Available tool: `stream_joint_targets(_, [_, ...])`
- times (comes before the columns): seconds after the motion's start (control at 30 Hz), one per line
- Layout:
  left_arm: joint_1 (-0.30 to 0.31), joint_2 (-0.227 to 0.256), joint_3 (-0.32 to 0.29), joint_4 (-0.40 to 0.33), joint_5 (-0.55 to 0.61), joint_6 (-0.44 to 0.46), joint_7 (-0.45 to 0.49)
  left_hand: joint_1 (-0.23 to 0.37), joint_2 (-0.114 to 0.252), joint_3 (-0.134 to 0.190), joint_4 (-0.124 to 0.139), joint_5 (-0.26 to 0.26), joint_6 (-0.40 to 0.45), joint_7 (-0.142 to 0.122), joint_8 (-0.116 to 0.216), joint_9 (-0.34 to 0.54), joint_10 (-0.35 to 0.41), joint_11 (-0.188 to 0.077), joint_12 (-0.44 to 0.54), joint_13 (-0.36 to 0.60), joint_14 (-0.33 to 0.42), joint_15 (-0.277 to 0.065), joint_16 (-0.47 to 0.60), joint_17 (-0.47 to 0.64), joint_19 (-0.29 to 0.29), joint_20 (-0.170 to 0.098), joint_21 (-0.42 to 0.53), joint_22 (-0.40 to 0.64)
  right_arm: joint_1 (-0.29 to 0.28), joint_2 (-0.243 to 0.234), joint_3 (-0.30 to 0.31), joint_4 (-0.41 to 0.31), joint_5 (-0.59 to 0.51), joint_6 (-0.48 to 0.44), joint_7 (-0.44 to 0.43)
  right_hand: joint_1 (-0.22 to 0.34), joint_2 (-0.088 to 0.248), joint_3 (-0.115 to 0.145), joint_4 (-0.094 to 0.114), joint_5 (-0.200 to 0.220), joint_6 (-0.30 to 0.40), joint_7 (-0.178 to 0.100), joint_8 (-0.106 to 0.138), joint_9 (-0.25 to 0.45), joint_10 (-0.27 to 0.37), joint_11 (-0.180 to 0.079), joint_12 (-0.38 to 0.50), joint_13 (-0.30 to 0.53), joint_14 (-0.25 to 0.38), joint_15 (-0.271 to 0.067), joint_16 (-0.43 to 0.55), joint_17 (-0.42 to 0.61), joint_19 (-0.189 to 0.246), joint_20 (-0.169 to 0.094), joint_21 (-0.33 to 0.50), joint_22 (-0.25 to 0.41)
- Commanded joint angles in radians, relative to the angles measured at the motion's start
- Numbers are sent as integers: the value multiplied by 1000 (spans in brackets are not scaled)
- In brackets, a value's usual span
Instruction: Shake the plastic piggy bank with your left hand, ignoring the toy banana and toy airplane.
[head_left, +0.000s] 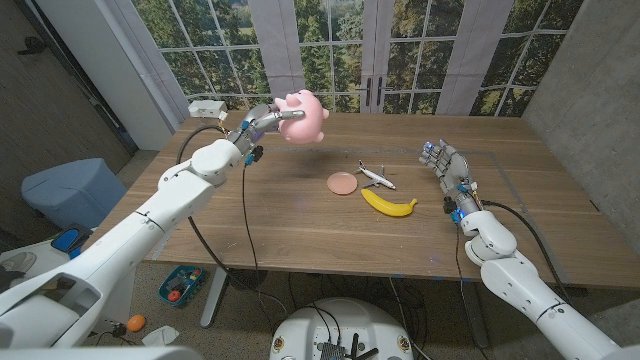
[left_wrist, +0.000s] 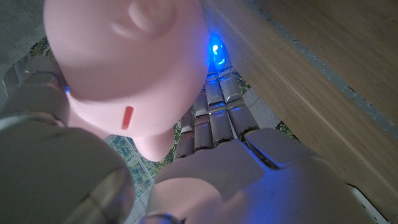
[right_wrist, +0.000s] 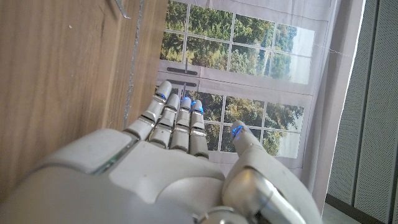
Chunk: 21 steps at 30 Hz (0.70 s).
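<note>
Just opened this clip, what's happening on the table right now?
The robot's left hand holds the pink piggy bank up in the air above the far left part of the wooden table; a shadow lies on the wood below it. The toy airplane, the toy banana and a small pink disc lie untouched near the middle. The right hand waits at the right side, fingers apart, holding nothing.
</note>
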<state>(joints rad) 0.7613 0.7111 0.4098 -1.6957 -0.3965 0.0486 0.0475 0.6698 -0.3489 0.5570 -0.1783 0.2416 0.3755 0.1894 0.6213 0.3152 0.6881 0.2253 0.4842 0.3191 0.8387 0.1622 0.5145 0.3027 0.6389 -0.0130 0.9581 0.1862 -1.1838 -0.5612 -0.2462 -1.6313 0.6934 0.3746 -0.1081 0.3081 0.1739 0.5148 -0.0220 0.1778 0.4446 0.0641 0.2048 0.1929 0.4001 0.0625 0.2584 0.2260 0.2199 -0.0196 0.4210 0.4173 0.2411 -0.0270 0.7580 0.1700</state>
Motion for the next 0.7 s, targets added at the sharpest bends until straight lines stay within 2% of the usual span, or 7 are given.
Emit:
stream_joint_targets(0.03, [-50,-19,7,98,-146,-88,-208,462,457,13,3,122,403,-172,110,24,450,-396,57,301,364,-394,6,159,-52,-85,7,0,-17,1,-5,-26,-18,6,-26,0,3,1,-7,5,9,1,-1,3,9,-2,-4,2,1,1,-2,2,5,0,-2,3])
stream_joint_targets(0.7, [-191,-57,65,254,-304,-121,-598,462,454,15,3,134,403,-171,117,25,457,-398,47,311,367,-394,2,174,-62,-81,19,-1,-34,4,1,-40,-32,11,-52,0,2,0,-9,5,10,1,-1,4,8,-4,-6,3,1,1,-3,2,6,1,-8,3])
